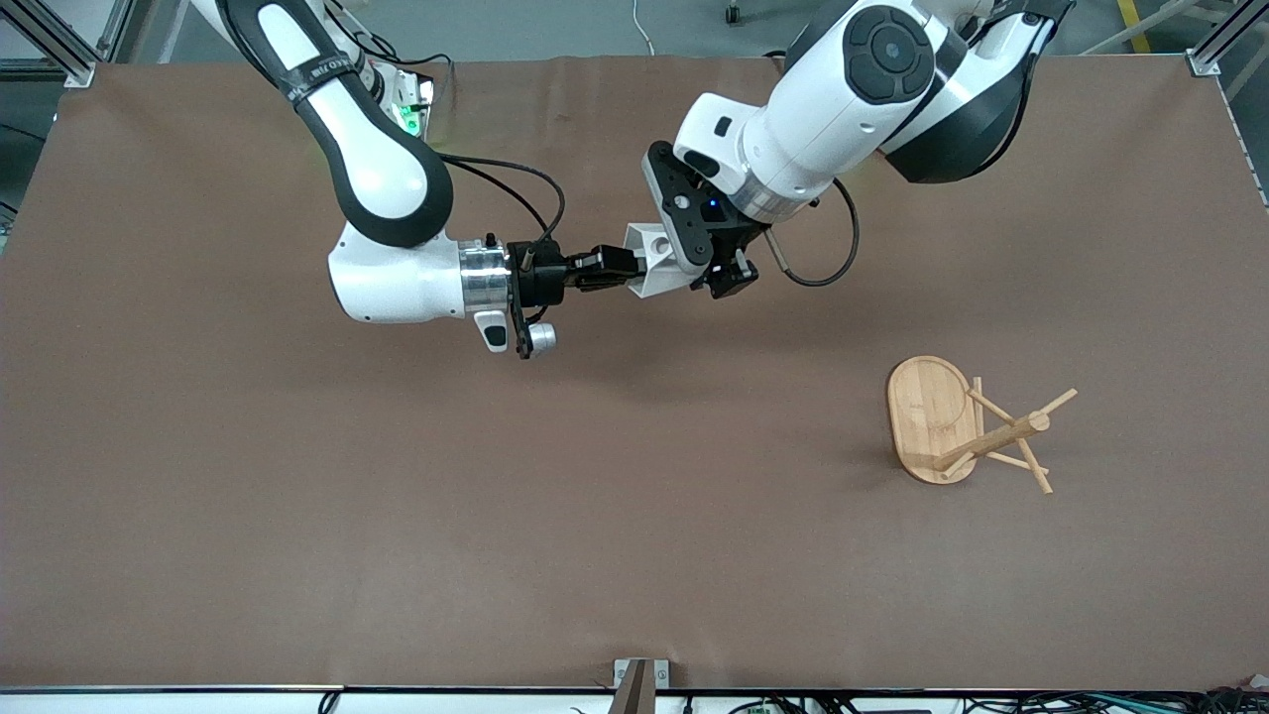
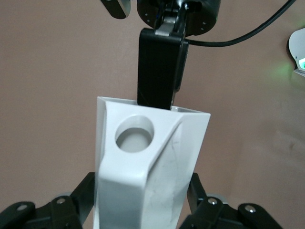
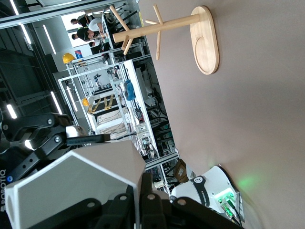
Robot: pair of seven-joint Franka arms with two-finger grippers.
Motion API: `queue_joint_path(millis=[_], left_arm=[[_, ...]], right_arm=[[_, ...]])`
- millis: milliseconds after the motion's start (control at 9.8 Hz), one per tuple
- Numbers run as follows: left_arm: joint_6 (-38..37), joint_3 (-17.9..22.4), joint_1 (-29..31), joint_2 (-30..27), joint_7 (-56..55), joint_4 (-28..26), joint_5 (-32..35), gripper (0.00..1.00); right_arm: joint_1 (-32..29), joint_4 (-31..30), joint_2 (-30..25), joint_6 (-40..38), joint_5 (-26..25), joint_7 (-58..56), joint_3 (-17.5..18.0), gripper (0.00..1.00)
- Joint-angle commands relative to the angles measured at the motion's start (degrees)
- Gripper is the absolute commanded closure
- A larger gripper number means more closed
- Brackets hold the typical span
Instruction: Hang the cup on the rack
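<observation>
The white faceted cup (image 1: 649,263) is held in the air over the middle of the table, between both grippers. My right gripper (image 1: 620,266) is shut on the cup's rim, with one finger inside and one outside the wall. My left gripper (image 1: 682,260) is closing on the cup's tapering body. Its fingers (image 2: 88,191) are on both sides of the cup (image 2: 147,162), and the handle's round hole faces the camera. The bamboo rack (image 1: 1001,436) stands upright toward the left arm's end, nearer to the front camera. It also shows in the right wrist view (image 3: 157,26).
A brown mat (image 1: 297,516) covers the table. The right arm's base unit with a green light (image 1: 411,109) stands at the table's robot edge. A small bracket (image 1: 639,679) sits at the table edge nearest the front camera.
</observation>
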Motion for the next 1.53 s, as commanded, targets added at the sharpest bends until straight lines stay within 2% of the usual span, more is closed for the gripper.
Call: queue_joint_path(millis=[0, 102, 204, 306, 510, 816, 918, 1020, 1224, 1429], left_arm=[[0.61, -0.21, -0.51, 2.27, -0.18, -1.13, 1.57, 1.00], [0.52, -0.21, -0.42, 2.09, -0.18, -1.13, 1.49, 1.00], [0.43, -0.21, -0.25, 2.09, -0.10, -1.13, 1.57, 1.00], [0.43, -0.21, -0.07, 2.00, -0.01, -1.13, 1.57, 1.00], [0.43, -0.13, -0.16, 2.09, -0.01, -1.04, 1.75, 1.00], [0.43, -0.13, -0.16, 2.35, -0.01, -1.13, 1.92, 1.00], [0.43, -0.13, -0.16, 2.35, -0.09, -1.13, 2.62, 1.00], [0.34, -0.13, 0.10, 2.35, -0.96, -1.13, 2.45, 1.00], [-0.18, 0.40, 0.72, 2.09, -8.40, -1.21, 2.54, 1.00], [-0.45, 0.58, 2.91, 1.83, -17.01, -1.21, 2.63, 1.00]], right_arm=[[0.06, 0.56, -1.71, -0.15, 2.64, 1.46, 0.46, 0.98], [0.06, 0.65, -1.71, -0.24, 2.64, 1.46, 0.46, 0.97], [-0.11, 0.56, -1.71, -0.68, 2.55, 1.38, 0.46, 0.61], [-0.37, 0.30, -2.24, -0.24, 2.03, 1.29, 0.37, 0.01], [-1.78, -0.58, -2.85, -0.24, -0.25, 1.11, -0.15, 0.00], [-6.00, -0.84, -4.08, -0.42, -18.13, 1.98, -0.59, 0.00], [-6.70, -0.76, -4.87, -0.50, -24.28, 4.86, -2.34, 0.00], [-6.88, -0.75, -7.14, -0.76, -32.79, 9.76, -3.83, 0.00], [-7.93, -1.28, -12.76, -4.86, -55.25, 22.68, -8.05, 0.00], [-10.47, -1.11, -17.50, -10.86, -67.71, 23.00, -14.28, 0.00]])
